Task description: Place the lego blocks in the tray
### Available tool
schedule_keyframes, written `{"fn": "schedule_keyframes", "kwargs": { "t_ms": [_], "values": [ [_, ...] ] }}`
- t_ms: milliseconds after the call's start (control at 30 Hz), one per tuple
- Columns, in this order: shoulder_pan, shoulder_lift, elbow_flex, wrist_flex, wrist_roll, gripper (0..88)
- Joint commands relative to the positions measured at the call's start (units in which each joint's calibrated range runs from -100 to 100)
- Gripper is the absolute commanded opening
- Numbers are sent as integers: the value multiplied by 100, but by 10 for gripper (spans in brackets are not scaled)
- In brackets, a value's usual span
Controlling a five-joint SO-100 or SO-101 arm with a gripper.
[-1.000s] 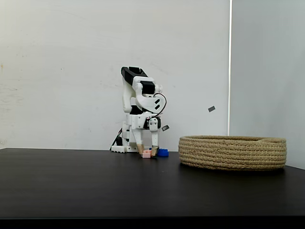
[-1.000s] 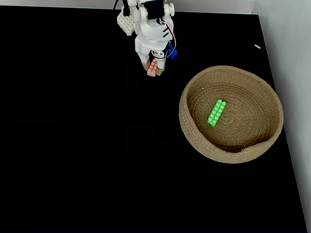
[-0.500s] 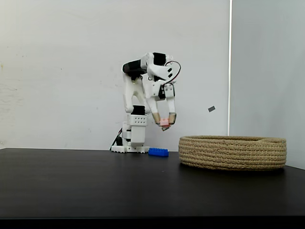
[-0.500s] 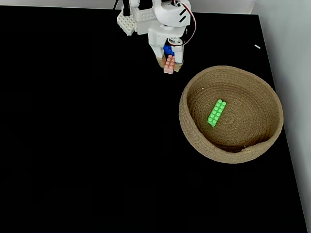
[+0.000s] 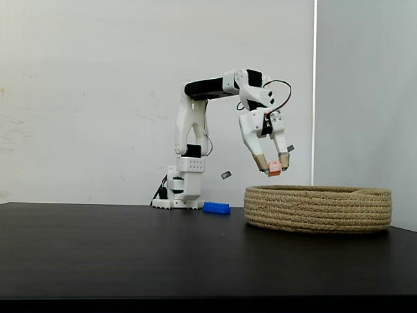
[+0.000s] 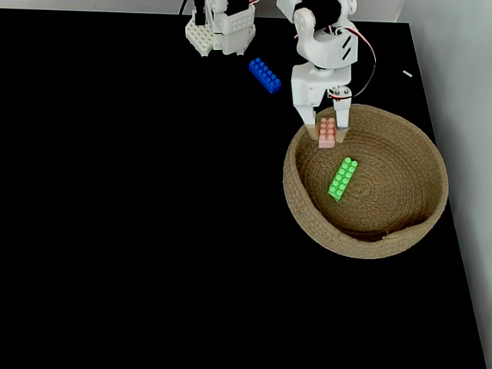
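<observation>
Pincer: we see the pincer (image 5: 275, 168) closed across a pale pink brick (image 5: 274, 171), raised above the far-left part of the tray's rim in the side fixed view; in the top-down fixed view the pincer (image 6: 327, 137) hangs just inside the tray's far-left edge, the pink brick (image 6: 327, 131) between its tips.

Tray: the tray (image 6: 430, 215), a coiled rope basket, sits on the right half of the black table (image 6: 138, 231); in the side fixed view its low ribbed wall (image 5: 319, 210) stands right of the arm's base.

Green brick: the green brick (image 6: 343, 178) lies flat inside the tray, near its middle, just nearer to us than the held brick.

Blue brick: the blue brick (image 6: 264, 75) rests on the table, left of the tray and beside the arm's base; the side fixed view shows the blue brick (image 5: 216, 208) apart from the tray's wall.

Handling: we judge the bricks light, rigid and smooth-sided, so a grip across the two long flat sides looks safest; the studs offer poor purchase. Hard plastic may slip if pinched near a corner.

Progress: we judge one brick delivered, one over the tray awaiting release, one left on the table.

Risk: we think a drop from this height could bounce, though the soft rope should deaden it.
</observation>
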Motion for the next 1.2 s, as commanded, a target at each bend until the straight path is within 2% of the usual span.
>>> {"fn": "schedule_keyframes", "kwargs": {
  "t_ms": [0, 33, 100, 133, 167, 433, 767, 1167],
  "values": [
    [-87, 154, -645, -208, 34, 61],
    [-95, 197, -663, -208, 49, 153],
    [-103, 222, -673, -208, 73, 278],
    [-103, 214, -673, -183, 103, 329],
    [-103, 179, -673, -150, 127, 338],
    [-37, -637, -390, 608, 576, 354],
    [-79, -3243, 2437, 1166, 1641, 319],
    [-342, -4533, 4480, 1658, 1880, 303]
  ]
}}
